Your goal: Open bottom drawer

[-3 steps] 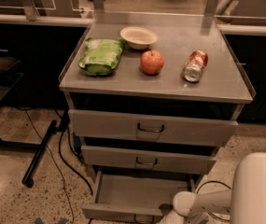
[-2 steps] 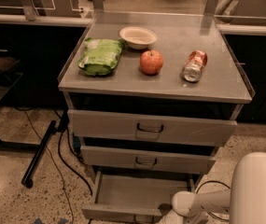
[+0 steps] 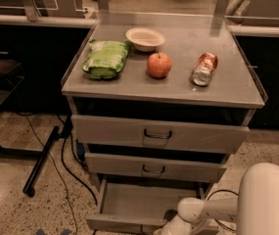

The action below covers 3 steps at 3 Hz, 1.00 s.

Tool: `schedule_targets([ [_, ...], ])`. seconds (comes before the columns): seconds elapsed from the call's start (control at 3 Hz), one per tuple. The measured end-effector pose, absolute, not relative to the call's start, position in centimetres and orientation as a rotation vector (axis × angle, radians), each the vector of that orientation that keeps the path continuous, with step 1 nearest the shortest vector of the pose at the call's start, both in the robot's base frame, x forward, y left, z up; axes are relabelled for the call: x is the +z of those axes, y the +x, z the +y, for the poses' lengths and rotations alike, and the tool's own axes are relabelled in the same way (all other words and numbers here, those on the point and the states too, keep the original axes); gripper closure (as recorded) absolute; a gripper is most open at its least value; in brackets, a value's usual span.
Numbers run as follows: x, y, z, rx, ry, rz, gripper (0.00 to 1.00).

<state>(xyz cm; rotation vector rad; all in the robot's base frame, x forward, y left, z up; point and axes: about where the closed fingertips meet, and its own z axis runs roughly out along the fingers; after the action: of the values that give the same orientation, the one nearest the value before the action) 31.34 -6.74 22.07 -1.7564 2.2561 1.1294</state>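
bottom drawer (image 3: 139, 203), lowest of three, stands well out, plain grey inside showing. gripper (image 3: 166, 227) low at drawer's front edge, partly cut off by frame; open or closed: cannot tell. step: pull looks near done. next: likely back straight off without nudging front.

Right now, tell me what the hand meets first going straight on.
Probably the front of the bottom drawer: the hand sits at it, at the picture's bottom edge, partly cut off; depth unclear.
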Motion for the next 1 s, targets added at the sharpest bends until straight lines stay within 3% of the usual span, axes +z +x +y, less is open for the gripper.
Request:
schedule_targets([
  [1.0,21.6,33.5,-5.6,1.087,-1.798,2.231,0.00],
])
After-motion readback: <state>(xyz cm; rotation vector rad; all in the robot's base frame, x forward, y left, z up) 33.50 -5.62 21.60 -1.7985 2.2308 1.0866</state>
